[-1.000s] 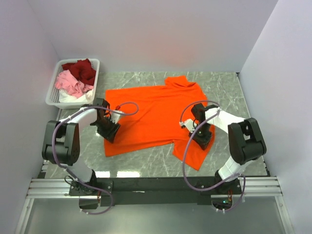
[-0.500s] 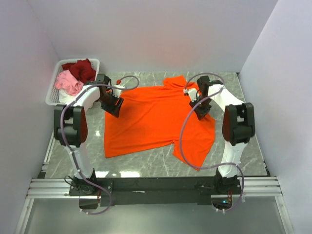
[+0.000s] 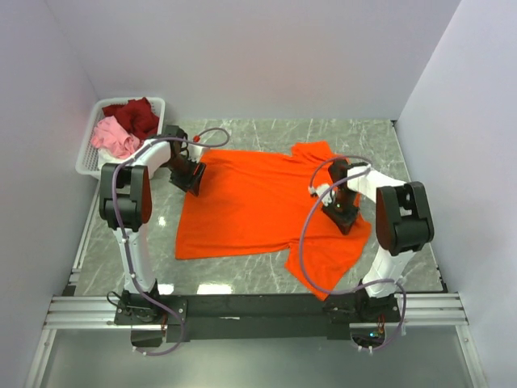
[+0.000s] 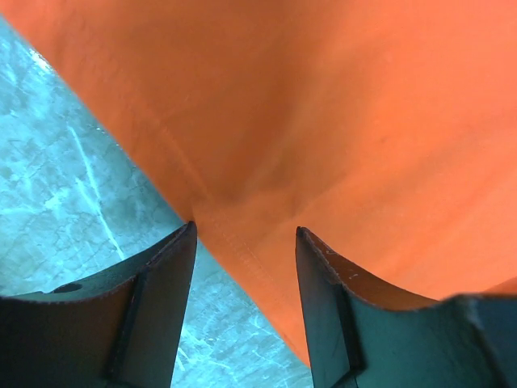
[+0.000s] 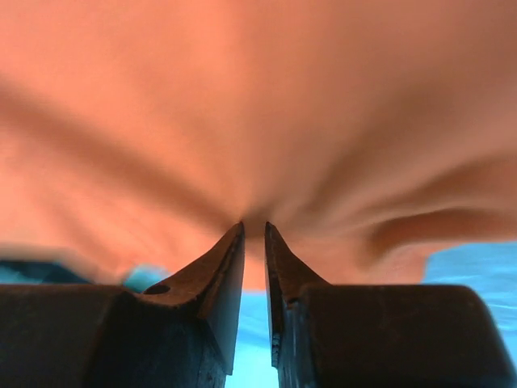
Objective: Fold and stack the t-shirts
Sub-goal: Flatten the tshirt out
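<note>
The orange t-shirt [image 3: 250, 210] lies spread across the marble table [image 3: 388, 145], with one flap trailing toward the near edge on the right. The right gripper [image 5: 254, 230] is down on that side, jaws almost together with a pucker of cloth nipped at the tips. I'd say that's a hold for dragging or lifting that side over. Further back, the left gripper [image 4: 245, 232] sits at the shirt's far-left corner, jaws apart and straddling the stitched hem, gripping nothing. It looks lined up to pinch. The cloth is bright, plain and mostly smooth, with wrinkles fanning from the right-hand pinch. Far left, the dark red shirt [image 3: 137, 115] and the pink shirt [image 3: 113, 137] wait heaped in the white basket [image 3: 87, 162].
</note>
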Controlling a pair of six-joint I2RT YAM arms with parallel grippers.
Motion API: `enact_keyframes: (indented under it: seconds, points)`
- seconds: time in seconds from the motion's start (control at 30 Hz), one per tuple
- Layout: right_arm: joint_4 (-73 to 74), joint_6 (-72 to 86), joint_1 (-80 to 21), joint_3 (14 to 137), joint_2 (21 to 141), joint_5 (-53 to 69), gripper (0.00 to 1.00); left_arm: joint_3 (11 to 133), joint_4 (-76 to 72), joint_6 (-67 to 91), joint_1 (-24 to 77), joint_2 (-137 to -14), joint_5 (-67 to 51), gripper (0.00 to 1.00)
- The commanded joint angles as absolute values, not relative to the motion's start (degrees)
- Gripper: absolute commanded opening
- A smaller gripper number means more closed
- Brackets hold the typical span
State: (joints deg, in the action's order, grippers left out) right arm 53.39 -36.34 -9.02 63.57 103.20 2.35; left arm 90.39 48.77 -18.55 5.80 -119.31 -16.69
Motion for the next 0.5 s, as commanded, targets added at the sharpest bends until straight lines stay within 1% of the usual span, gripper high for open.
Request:
enact_keyframes:
  seconds: [0.0, 0.07, 0.1, 0.17, 0.2, 0.23, 0.27, 0.3, 0.37, 0.4, 0.47]
  points:
    - [62.65, -40.6, -7.75, 67.89, 98.88, 12.43, 0.24, 92.55, 50.01, -19.07, 5.71, -119.18, -19.07, 0.59]
    - [66.7, -37.38, -5.9, 76.68, 101.59, 16.59, 0.24, 94.29, 50.88, -19.07, 5.71, -119.27, -20.03, 0.59]
    - [67.84, -35.7, -4.06, 87.95, 103.52, 18.87, 0.24, 95.0, 51.24, -19.07, 5.71, -119.44, -21.08, 0.59]
    - [68.73, -28.7, -2.64, 100.48, 111.33, 21.97, 0.24, 97.37, 52.12, -18.72, 5.8, -119.79, -21.88, 0.59]
    - [68.64, -26.3, -2.29, 112.73, 114.32, 22.15, 0.24, 98.17, 52.38, -18.63, 5.8, -119.97, -22.49, 0.59]
    - [67.6, -23.67, -1.68, 119.03, 120.44, 20.41, 0.24, 98.78, 52.64, -18.28, 5.8, -120.23, -22.59, 0.59]
    - [66.89, -18.6, -1.58, 125.09, 123.72, 18.56, 0.24, 100.01, 52.99, -17.85, 5.8, -120.41, -22.67, 0.59]
    - [66.19, -16.54, -1.58, 136.12, 129.67, 16.72, 0.3, 100.72, 53.35, -17.67, 5.8, -120.41, -22.68, 0.59]
    - [62.86, -14.08, -1.58, 142.27, 133.31, 12.06, 0.35, 102.21, 54.14, -16.88, 5.8, -121.02, -23.11, 0.6]
    - [60.32, -13.02, -1.5, 142.03, 134.03, 10.56, 0.44, 102.3, 54.14, -16.61, 5.8, -121.03, -23.03, 0.6]
    - [49.17, -10.55, -1.32, 136.88, 132.64, 5.57, 0.5, 102.39, 53.97, -15.91, 5.8, -120.68, -23.12, 0.61]
